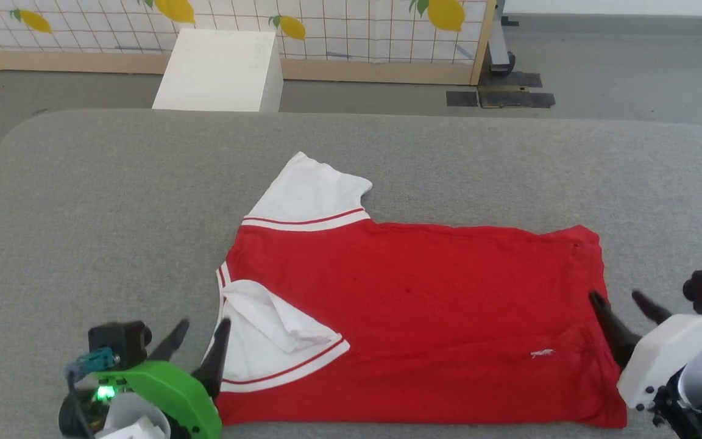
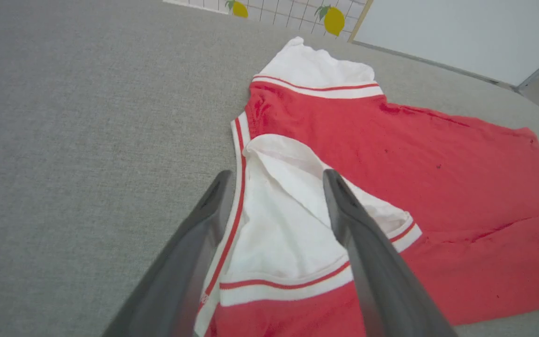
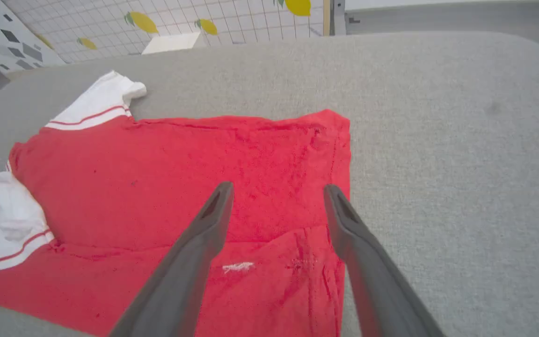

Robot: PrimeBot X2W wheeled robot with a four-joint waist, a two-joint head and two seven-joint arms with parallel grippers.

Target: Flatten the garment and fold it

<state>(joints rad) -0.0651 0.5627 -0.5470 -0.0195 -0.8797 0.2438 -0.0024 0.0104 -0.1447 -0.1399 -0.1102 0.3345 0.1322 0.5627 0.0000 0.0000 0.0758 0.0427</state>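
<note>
The garment (image 1: 412, 317) lies spread on the grey padded table (image 1: 113, 201), by its near edge and a bit right of centre. Collar end points toward the table's left edge, hem toward the right. Plain red side up, mostly smooth.

Flattening looks approx. done and folding has begun. The near sleeve (image 1: 272, 341) is turned in over the red body, a bit rumpled, w/ one flap doubled on itself. The far sleeve (image 1: 311, 192) sticks out flat toward the far edge, not folded yet. A crease runs along the near side by the hem, w/ a small white mark (image 1: 542, 352) below it. Prob. a strip of the near side is folded over there, but the angle is too flat to be sure.

L gripper (image 1: 203, 332) is open and holds nothing, at the collar end by the table's near edge. In the left wrist view one finger (image 2: 197, 234) is over bare table just beside the striped trim, the other over the white sleeve. Can't tell if the tips touch cloth. R gripper (image 1: 614, 299) is also spread and empty, at the hem end. In its wrist view both fingers are over red cloth by the hem's edge.

Left to do, as I judge: far sleeve in, far side over, then hem end up to collar end. So it is early in the fold.
</note>
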